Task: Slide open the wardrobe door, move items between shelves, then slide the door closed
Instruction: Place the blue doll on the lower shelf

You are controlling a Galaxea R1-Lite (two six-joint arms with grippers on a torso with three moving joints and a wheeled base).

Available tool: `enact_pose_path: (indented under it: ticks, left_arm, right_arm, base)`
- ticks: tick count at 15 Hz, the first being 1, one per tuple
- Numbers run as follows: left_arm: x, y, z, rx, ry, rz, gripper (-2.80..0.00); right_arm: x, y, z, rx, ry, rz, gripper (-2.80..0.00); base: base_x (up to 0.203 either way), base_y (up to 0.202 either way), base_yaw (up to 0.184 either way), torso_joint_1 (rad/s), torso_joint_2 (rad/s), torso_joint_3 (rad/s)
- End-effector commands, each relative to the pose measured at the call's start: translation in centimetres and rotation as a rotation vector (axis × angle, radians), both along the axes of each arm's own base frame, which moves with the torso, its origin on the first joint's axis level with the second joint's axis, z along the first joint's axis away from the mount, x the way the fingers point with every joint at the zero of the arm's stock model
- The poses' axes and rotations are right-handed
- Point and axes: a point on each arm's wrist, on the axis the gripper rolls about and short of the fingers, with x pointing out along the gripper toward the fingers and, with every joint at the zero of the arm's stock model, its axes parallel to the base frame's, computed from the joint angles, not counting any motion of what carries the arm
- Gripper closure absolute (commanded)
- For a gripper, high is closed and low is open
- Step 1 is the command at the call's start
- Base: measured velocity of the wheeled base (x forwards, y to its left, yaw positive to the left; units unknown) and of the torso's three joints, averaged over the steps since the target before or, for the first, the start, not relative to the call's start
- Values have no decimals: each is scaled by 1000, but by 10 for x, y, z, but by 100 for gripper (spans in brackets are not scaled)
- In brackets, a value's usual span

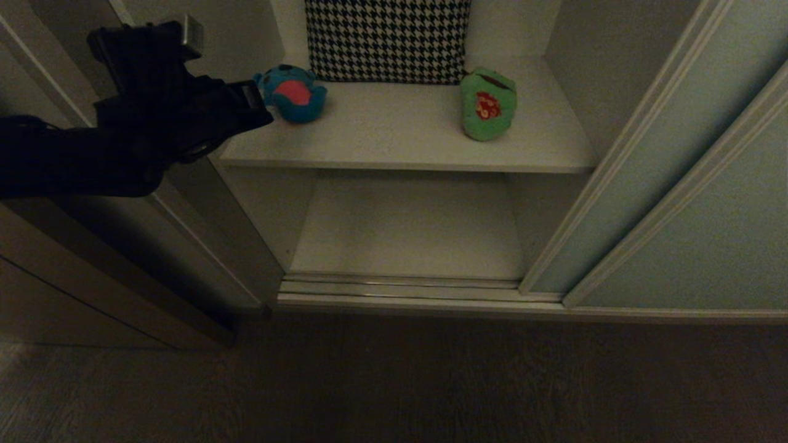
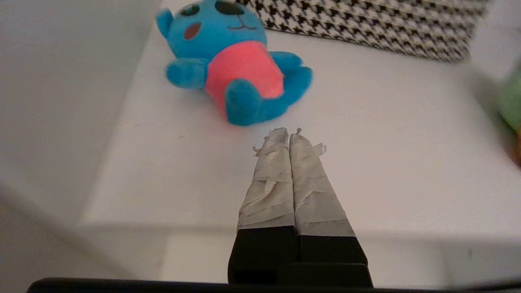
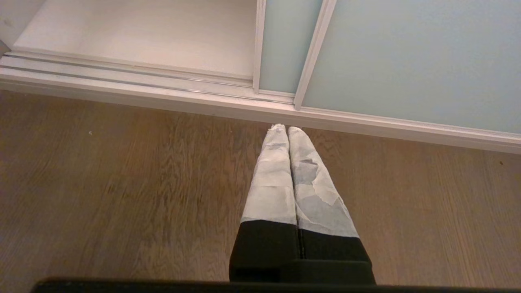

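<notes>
The head view is dim, its wooden floor point(image 1: 394, 381) nearly black; both wrist views are brightly lit, with the left wrist view's edges blurred.

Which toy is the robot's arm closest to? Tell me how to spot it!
Find the open wardrobe's upper white shelf, holding a black-and-white houndstooth cushion. At its left end lies a small blue plush bear. Its pink belly distinguishes it from the green plush frog on the right.
</notes>
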Motion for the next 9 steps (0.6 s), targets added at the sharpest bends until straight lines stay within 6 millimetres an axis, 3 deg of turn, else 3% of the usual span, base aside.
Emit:
enact_pose_path:
  ticks: [1,3,4,6,9]
  left_arm:
    - [42,-7,-32,-29,39,3,0]
    - [53,-13,-31,-78,6,46,0]
    - [58,-15,-30,-111,-19,66,-280]
    - [58,-16,-25,-146,-108,67,-280]
    - [64,-21,-33,-178,-121,58,-280]
  right_arm:
    - [0,0,0,-1,2,1,0]
    - [0,0,0,-1,0,1,0]
    - [0,0,0,-2,0,1,0]
    - [0,0,0,-1,2,1,0]
    - [0,0,0,-1,2,1,0]
  base:
    - [0,0,0,0,0,0]
    - [0,0,0,0,0,0]
    - [0,0,0,0,0,0]
    - [0,0,0,0,0,0]
    - [0,0,0,0,0,0]
